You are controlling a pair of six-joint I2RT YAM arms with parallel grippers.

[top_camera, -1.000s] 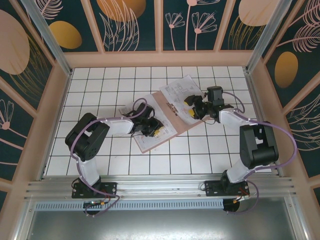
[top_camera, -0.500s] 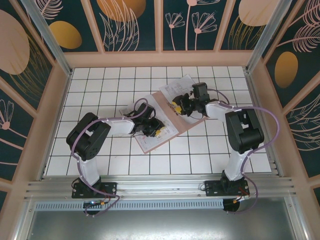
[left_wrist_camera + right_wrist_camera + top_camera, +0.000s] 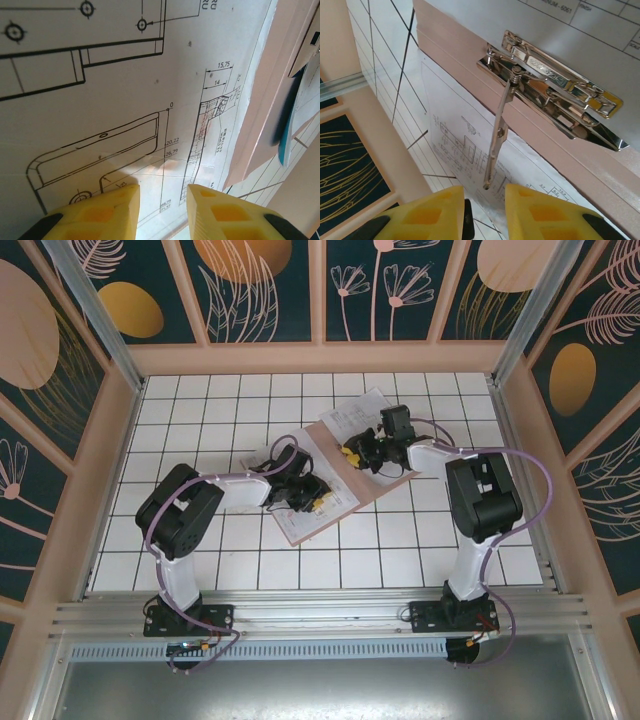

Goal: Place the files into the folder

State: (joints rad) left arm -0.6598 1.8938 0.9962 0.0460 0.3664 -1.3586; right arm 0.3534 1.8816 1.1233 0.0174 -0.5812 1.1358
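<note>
Folder (image 3: 378,486) lies unfolded on the tiled table (image 3: 200,420), slanted across the grid, with a gripper over each half. Left gripper (image 3: 162,192): yellow fingers apart, nothing between them, tips low over a printed sheet (image 3: 125,100) of technical drawings that spreads out ahead. To the right of those fingers runs the folder's card edge, and past it a sliver of teal-blue sheet (image 3: 289,125) among paler papers. Right gripper (image 3: 483,190): fingers also apart and empty, pointed at the folder's metal clip (image 3: 555,92) just ahead. The clip's thin lever (image 3: 497,131) reaches down toward the gap between the fingers. A second printed sheet sticks out past the card's edge, ahead and left of this gripper. Cannot tell whether either gripper touches paper. Handling, as a judgement: the sheets are light, limp and slick on one another. Lying flat, they give no edge for a pinch from above, so the best hold is a free corner or overhanging margin, or pressing and sliding. A hard pinch mid-sheet would likely crease or tear. The card is stiffer but may skate on the tiles unless pinned, and the clip looks like the firmest point to steady it.
</note>
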